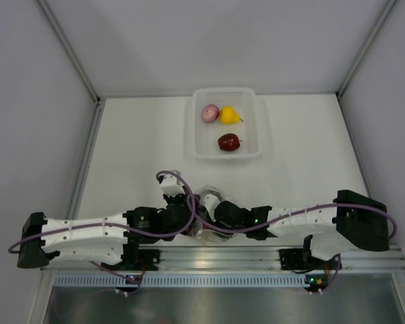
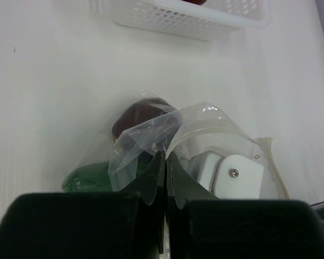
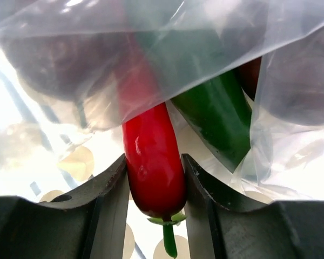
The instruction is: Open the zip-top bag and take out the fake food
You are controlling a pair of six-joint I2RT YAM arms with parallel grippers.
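Right pincer (image 3: 154, 164) is clamped around the red chili (image 3: 148, 135) at the mouth of the zip-top bag (image 2: 146, 135), while the bag's film is held pinched in the clenched left pincer (image 2: 166, 162) at the near edge of the tabletop (image 2: 54, 81), seemingly so the chili can be drawn out.

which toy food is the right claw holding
The red chili, pinched between the right claw's fingers. The green vegetable beside it lies ungripped, partly under the bag plastic.

The left arm (image 1: 81, 235) and right arm (image 1: 300, 217) have white shells, black joints and purple cables (image 1: 170, 175). The left gripper (image 2: 165, 157) and right gripper (image 3: 154, 164) are dark grey.
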